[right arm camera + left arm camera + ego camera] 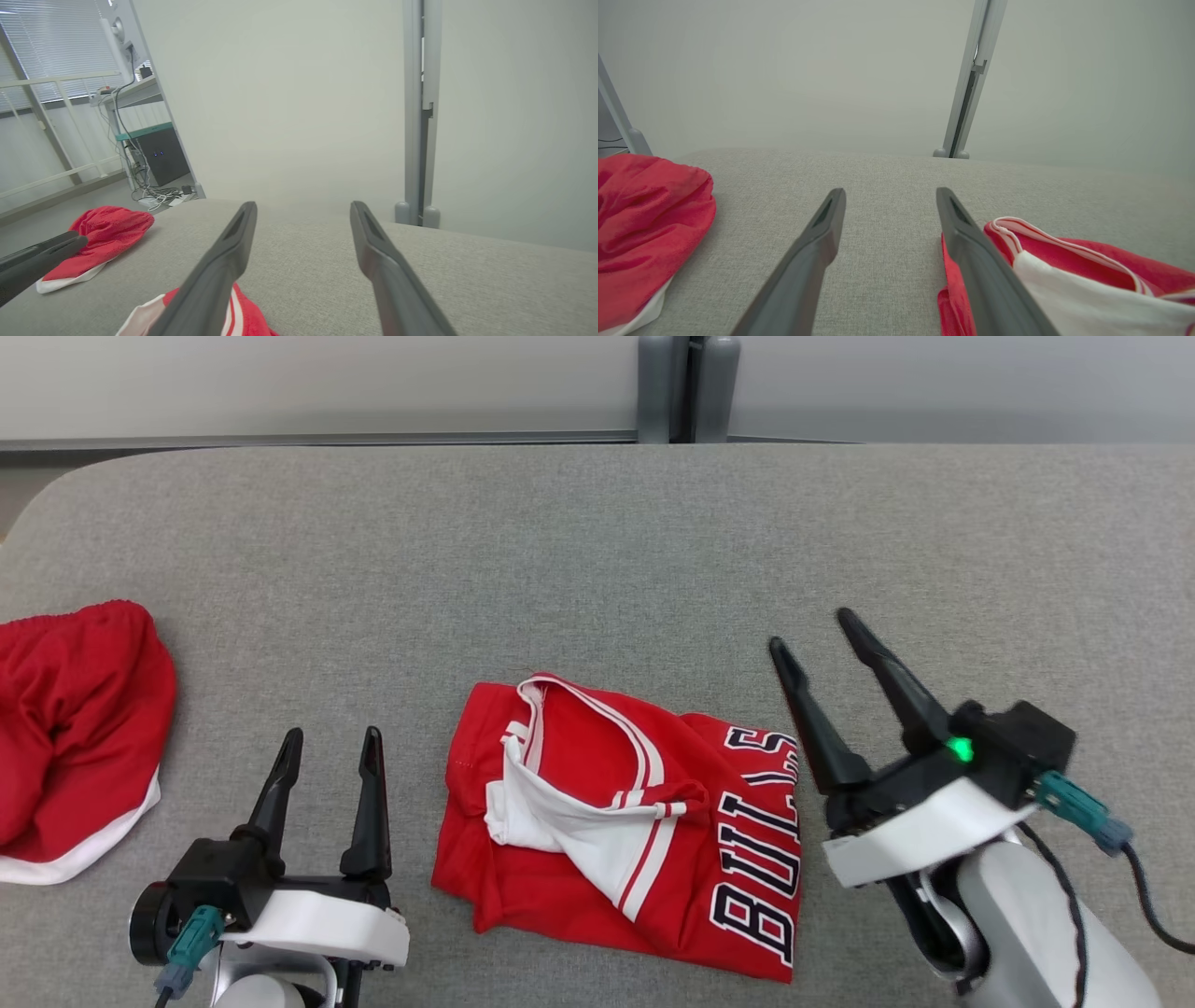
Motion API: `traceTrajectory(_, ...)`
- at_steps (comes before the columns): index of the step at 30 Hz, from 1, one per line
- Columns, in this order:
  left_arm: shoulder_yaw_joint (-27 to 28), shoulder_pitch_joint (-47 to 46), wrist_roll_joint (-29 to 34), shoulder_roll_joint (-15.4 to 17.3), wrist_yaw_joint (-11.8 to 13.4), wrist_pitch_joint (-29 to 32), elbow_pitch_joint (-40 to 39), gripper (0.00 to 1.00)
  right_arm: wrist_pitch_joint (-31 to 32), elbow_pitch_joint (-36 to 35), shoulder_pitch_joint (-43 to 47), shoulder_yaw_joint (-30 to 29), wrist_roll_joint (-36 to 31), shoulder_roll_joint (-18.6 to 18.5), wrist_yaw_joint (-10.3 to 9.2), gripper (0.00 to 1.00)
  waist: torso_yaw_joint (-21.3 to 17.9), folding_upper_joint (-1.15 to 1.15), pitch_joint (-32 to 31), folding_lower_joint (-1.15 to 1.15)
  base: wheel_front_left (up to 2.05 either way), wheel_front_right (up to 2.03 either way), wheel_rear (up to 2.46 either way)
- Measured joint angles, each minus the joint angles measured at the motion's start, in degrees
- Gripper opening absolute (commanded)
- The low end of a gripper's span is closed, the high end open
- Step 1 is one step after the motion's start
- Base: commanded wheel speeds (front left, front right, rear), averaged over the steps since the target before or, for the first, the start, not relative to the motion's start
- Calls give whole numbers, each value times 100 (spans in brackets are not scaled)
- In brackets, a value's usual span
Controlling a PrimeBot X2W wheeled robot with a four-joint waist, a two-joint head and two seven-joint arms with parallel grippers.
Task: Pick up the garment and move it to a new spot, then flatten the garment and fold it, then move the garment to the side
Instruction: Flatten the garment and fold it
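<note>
A lab: partition panels (280, 116), cable-strewn equipment desk (133, 92).

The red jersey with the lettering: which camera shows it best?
The head view: the whole folded jersey lies in sight, lettering included. The left wrist view catches its white-trimmed edge; the right wrist view, a small red-and-white scrap at the bottom.

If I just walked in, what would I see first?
The bright red jersey with big BULLS letters, lying folded in the middle of the grey table. The robot's left gripper and right gripper stand open on either side of it, holding nothing. Another red garment with a white edge lies bunched at the table's far left.
</note>
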Motion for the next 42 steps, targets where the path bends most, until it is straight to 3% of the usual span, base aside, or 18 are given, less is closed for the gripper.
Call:
traceTrajectory(6, 26, 125, 8, 88, 3, 1, 18, 100, 86, -361, 948, -1338, -355, -158, 0, 100, -177, 0, -151, 0, 0, 0, 0)
traceTrajectory(12, 44, 229, 4, 182, 7, 34, 15, 100, 374, -889, 1819, -2134, -659, -188, 0, 100, -326, 0, -295, 0, 0, 0, 0)
traceTrajectory(22, 70, 412, -48, 300, 55, 114, -115, 100, 670, -1519, 2423, -2395, -849, -8, 0, 100, -472, 0, -461, 0, 0, 0, 0)
traceTrajectory(35, 13, 411, -56, 336, 104, 186, -223, 100, 771, -1482, 2533, -2416, -853, 21, 0, 100, -396, 0, -458, 0, 0, 0, 0)
traceTrajectory(36, 7, 408, -60, 327, 103, 185, -232, 100, 786, -1411, 2535, -2395, -849, 19, 0, 80, -380, 0, -455, 0, 0, 0, 0)
traceTrajectory(38, -20, 396, -62, 322, 103, 185, -241, 100, 789, -1288, 2525, -2264, -832, 18, 0, 0, -342, 0, -437, 0, 0, 0, 0)
traceTrajectory(42, -56, 319, -66, 309, 97, 185, -265, 100, 798, -835, 2258, -1693, -723, 33, 0, 0, -264, 0, -372, 0, 0, 0, 0)
